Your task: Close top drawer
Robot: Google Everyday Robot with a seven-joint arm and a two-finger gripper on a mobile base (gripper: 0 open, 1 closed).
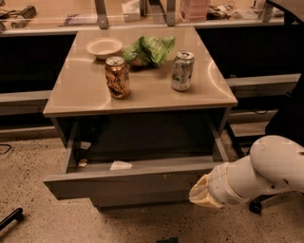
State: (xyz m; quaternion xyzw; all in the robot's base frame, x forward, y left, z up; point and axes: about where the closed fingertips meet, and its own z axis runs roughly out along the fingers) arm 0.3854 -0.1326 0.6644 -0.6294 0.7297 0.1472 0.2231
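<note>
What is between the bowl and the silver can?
A green snack bag, seen in the camera view. The gripper is near the top drawer's front.

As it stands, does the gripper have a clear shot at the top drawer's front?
Likely yes: the gripper sits low at the right end of the open top drawer, by its front panel, with nothing visible between them. Whether it touches, I cannot tell.

- Looks like an office or lab: speckled hard floor (28,190), long counter (47,12) behind a plain desk (142,90).
- A dark caster (255,207) stands at right.
- The claw (203,193) hangs low beside the desk's front right corner.
</note>
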